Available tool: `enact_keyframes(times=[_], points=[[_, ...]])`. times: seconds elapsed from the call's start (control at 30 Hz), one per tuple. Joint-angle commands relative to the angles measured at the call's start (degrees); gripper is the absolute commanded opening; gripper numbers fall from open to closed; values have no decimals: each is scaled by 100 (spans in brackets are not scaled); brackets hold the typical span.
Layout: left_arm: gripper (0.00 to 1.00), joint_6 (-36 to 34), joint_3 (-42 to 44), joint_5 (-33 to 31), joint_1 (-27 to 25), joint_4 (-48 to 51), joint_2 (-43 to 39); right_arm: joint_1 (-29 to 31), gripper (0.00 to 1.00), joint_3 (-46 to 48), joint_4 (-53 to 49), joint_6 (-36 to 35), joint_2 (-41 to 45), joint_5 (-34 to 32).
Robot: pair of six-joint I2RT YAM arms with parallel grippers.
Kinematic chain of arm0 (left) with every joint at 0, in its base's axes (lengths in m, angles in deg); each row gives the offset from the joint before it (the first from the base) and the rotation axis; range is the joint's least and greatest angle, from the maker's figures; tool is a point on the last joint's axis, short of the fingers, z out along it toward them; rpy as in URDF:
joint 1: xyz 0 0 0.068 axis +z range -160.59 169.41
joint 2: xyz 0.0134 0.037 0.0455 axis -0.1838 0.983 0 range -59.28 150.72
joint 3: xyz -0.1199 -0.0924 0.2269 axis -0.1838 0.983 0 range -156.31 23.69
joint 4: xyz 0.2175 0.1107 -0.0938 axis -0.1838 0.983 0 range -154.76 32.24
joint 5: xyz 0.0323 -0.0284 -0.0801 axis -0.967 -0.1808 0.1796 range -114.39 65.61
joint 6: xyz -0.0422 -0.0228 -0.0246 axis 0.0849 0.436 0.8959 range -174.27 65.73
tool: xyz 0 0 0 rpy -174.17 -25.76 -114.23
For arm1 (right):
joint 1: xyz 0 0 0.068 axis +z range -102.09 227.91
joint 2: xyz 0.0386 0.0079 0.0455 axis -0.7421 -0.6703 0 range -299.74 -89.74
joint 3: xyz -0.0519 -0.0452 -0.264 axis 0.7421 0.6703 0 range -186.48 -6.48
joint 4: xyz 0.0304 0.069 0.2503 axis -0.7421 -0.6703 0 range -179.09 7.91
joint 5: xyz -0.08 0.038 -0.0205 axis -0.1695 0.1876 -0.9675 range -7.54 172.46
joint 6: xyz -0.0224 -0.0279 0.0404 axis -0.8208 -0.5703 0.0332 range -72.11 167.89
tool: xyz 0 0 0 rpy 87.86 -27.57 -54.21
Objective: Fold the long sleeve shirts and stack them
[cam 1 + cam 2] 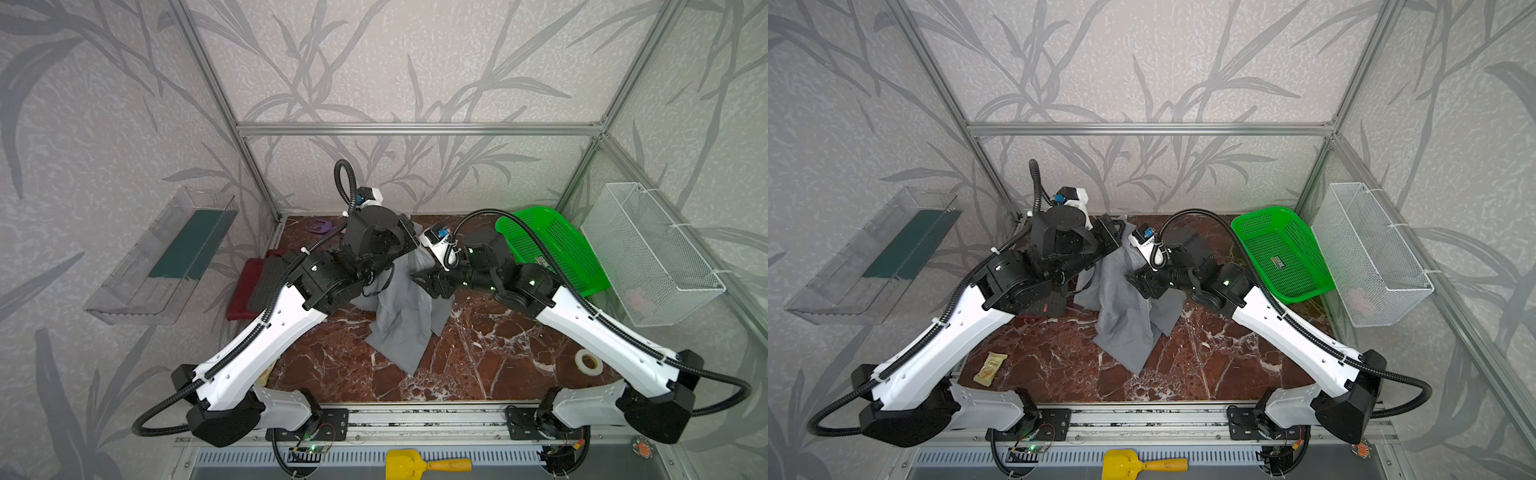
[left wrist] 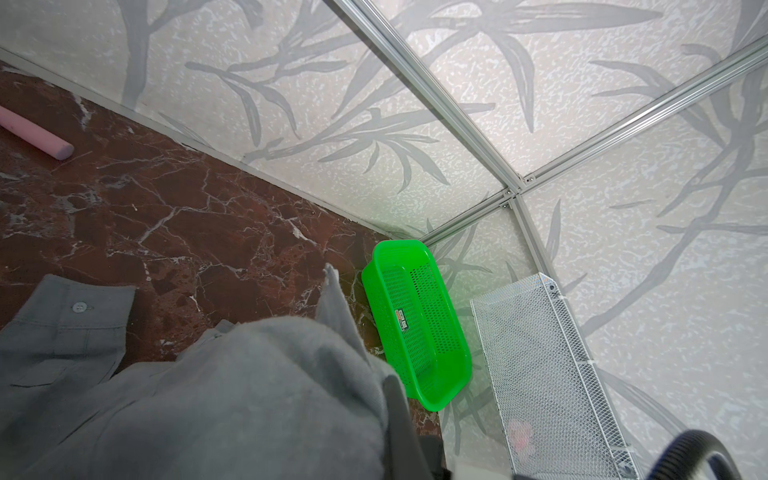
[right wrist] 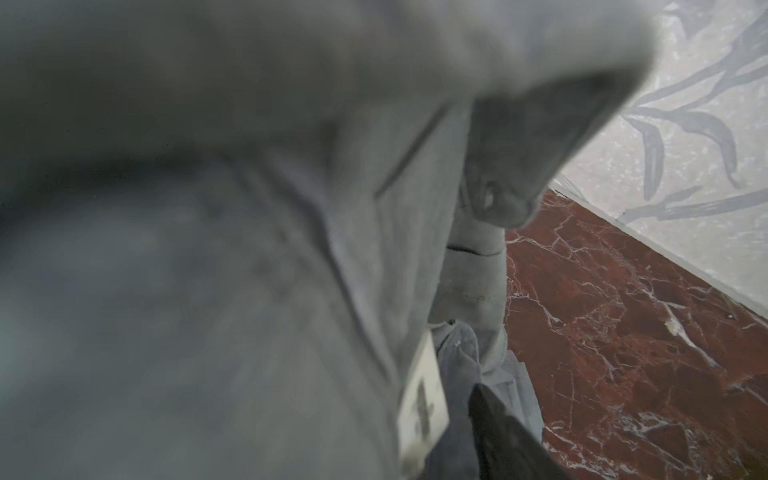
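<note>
Two of three looked done: the dark pinstriped shirt [image 1: 269,286] lay folded on the maroon shirt [image 1: 243,294] at the tabletop's [image 1: 498,332] left edge. The light grey shirt [image 1: 399,328] was unfolded. It hung in a peak from the left hand [image 1: 411,233], which was clamped on it over the back middle, with the hem on the centre. The right hand [image 1: 422,282] touched its side, but whether it was apart or gripping could not be told. Left to do: fold it, stack it.

Only the left wrist view showed a buttoned cuff [image 2: 79,307] and a pink stick [image 2: 35,133]. Only the right wrist view showed a sewn label [image 3: 422,399]. Only the top views showed the stack.

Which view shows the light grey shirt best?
A top view: the light grey shirt shows nearly whole, hanging in a bunch. Left wrist catches a buttoned cuff; right wrist shows mostly blurred close-up fabric.
</note>
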Motion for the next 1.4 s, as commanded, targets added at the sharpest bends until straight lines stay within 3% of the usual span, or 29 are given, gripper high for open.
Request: enact_keyframes(times=[0.0, 0.07, 0.17, 0.23, 0.37, 0.5, 0.7, 0.87, 1.1, 1.23, 1.37], points=[[0, -87, 14, 98, 4, -373, -57, 37, 43, -349, 229, 11, -266, -63], [0, -155, 34, 134, 6, -404, -52, 37, 21, -498, 121, 16, -382, -36], [0, -559, 220, 180, 4, -545, -160, 20, 1, -545, 22, 105, -237, -32], [14, -958, 365, 49, 45, -528, -260, -95, 0, -554, -98, 252, -5, -55], [40, -2181, 732, -219, 156, -464, -476, -998, 0, -548, -156, 1146, 486, 916], [49, -3081, 1222, -267, 215, -233, -711, -1654, 0, -889, -625, 1557, 696, 1414], [71, -3158, 3067, 302, 199, -828, -1834, -1923, 0, -1466, -1277, 1557, 834, 1813], [84, -2874, 5210, 1150, -83, -2537, -2933, -1949, 0, -1852, -1564, 1501, 808, 1951], [93, -3210, 7259, 486, -1077, -4911, -3083, -1951, 0, -2373, -1799, 1528, 757, 2326], [94, -4313, 7579, 277, -1538, -6033, -2475, -1950, 0, -2671, -1977, 1507, 671, 2548], [97, -5543, 7660, -387, -1755, -7121, -1522, -1952, 0, -2852, -2064, 1510, 667, 2714]])
